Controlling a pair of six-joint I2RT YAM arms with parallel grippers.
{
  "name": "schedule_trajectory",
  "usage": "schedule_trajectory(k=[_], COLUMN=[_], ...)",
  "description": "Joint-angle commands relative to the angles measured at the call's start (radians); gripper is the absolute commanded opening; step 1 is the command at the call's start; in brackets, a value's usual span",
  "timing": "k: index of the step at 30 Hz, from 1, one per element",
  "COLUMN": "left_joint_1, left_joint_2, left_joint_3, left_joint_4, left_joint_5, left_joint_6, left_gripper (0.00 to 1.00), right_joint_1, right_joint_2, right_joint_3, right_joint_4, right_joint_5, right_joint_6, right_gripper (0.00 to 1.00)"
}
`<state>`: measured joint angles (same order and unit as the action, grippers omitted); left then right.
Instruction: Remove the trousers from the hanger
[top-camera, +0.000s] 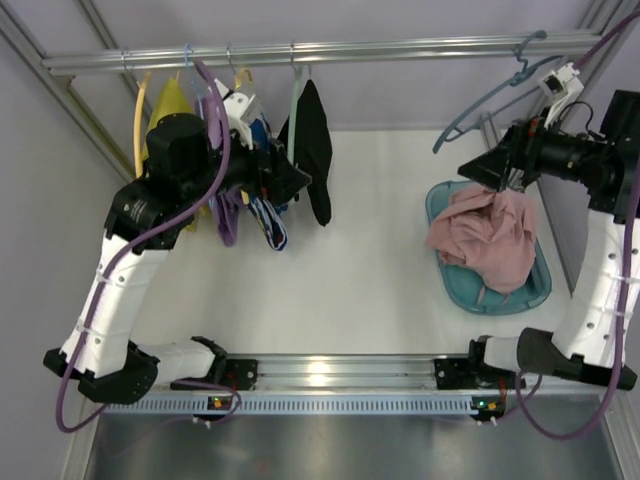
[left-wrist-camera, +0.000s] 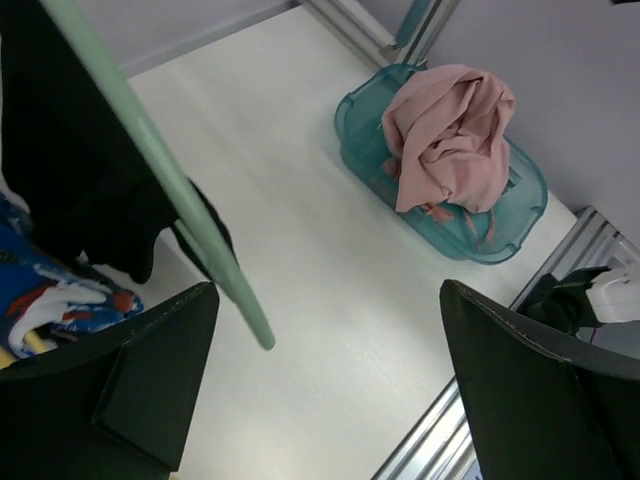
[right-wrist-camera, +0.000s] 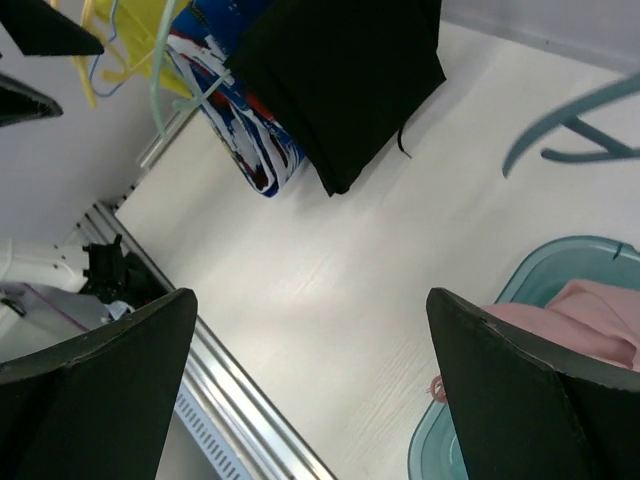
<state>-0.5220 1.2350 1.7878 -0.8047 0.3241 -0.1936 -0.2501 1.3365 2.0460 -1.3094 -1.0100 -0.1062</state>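
The pale pink trousers (top-camera: 485, 238) lie crumpled in the teal tub (top-camera: 532, 292) at the right, off the hanger. They also show in the left wrist view (left-wrist-camera: 450, 135) and at the edge of the right wrist view (right-wrist-camera: 590, 322). The bare grey-blue hanger (top-camera: 488, 102) hangs tilted from the rail at the upper right and shows in the right wrist view (right-wrist-camera: 580, 120). My right gripper (top-camera: 498, 173) is open and empty high above the trousers' far edge (right-wrist-camera: 310, 340). My left gripper (top-camera: 300, 178) is open and empty among the hanging clothes (left-wrist-camera: 330, 340).
On the rail (top-camera: 320, 52) at the left hang yellow hangers (top-camera: 140, 110), a purple garment (top-camera: 225, 215), a blue patterned garment (top-camera: 268, 220) and a black garment (top-camera: 318, 150) on a pale green hanger (left-wrist-camera: 170, 170). A metal frame edges the table's front (top-camera: 330, 372).
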Motion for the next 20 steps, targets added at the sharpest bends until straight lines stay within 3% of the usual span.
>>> schedule_trajectory(k=[1,12,20], left_joint_1=[0.036,0.244,0.338], left_joint_2=[-0.074,-0.360,-0.430], left_joint_3=[0.001,-0.129,-0.145], left_joint_4=[-0.109,-0.244,-0.337], left_joint_5=[-0.049,-0.357,-0.398], left_joint_6=[0.095,0.083,0.068], left_gripper=[0.98,0.98,0.99], right_joint_1=[0.127,0.333,0.347], right_joint_2=[-0.083,-0.243,-0.388], right_joint_3=[-0.015,-0.278,-0.426], right_joint_4=[0.021,-0.008,0.001], right_joint_5=[0.144,0.254,0.286], right_joint_6=[-0.073,-0.176,-0.174], right_gripper=[0.99,0.99,0.99])
